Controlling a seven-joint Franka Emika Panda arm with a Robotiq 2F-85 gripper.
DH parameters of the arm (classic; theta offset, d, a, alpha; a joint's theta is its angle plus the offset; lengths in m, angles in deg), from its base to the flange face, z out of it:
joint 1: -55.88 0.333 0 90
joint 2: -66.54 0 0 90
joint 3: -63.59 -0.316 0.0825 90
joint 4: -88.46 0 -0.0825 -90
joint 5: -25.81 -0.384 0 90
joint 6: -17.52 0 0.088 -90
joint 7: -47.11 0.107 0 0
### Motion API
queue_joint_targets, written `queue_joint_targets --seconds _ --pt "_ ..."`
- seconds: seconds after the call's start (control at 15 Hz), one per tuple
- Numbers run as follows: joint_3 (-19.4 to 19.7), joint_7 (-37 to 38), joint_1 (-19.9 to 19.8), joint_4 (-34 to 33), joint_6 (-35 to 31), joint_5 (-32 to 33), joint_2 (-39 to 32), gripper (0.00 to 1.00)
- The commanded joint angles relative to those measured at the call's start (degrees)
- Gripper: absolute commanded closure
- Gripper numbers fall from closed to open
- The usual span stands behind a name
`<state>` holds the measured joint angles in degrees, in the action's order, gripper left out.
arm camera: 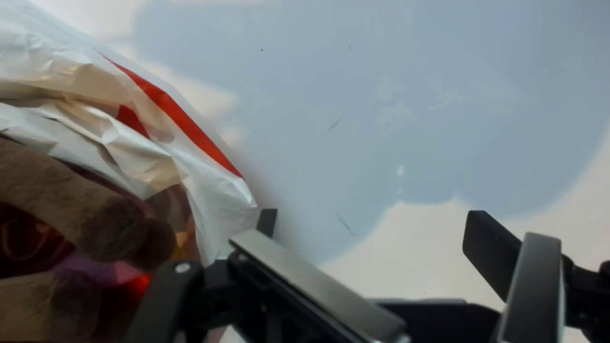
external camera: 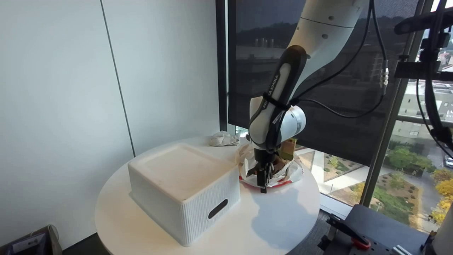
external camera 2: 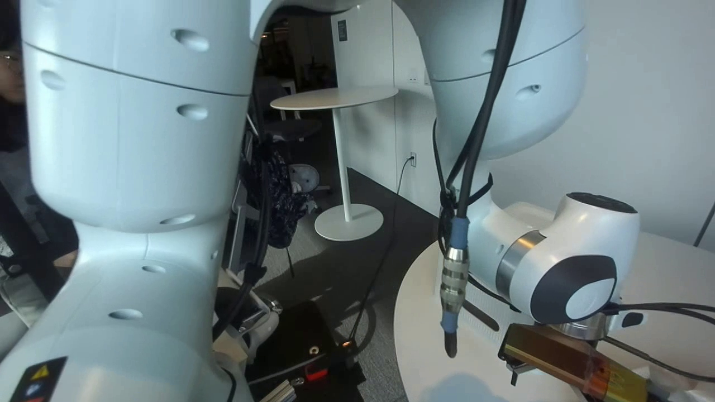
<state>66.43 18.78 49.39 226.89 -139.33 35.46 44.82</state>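
Several brown cylinders [arm camera: 71, 195] lay in the white plastic bag [arm camera: 143, 157] on the table [external camera: 283, 223], none yet gripped, and work looked barely begun, with the claw [arm camera: 373, 226] spread and empty at the bag's edge, contact unclear, while the ribbed box [external camera: 184, 193] close by hid any contents.

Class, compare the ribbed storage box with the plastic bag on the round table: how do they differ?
Shape: the ribbed storage box is straight-sided; the plastic bag is crumpled.
Markings: the box is plain white with a dark slot; the bag carries a red band.
Opening: the box's upper face is closed; the bag gapes, showing brown items.
Both rest on the table.
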Motion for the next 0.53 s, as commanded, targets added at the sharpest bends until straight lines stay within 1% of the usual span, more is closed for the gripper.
queue_joint_targets --seconds 0.0,0.47 --pt "-0.08 -1.15 -1.77 -4.82 -1.78 3.39 -4.84 0.0" --pt "1.72 -0.38 -2.02 -10.17 -3.48 9.35 -9.83 0.0"
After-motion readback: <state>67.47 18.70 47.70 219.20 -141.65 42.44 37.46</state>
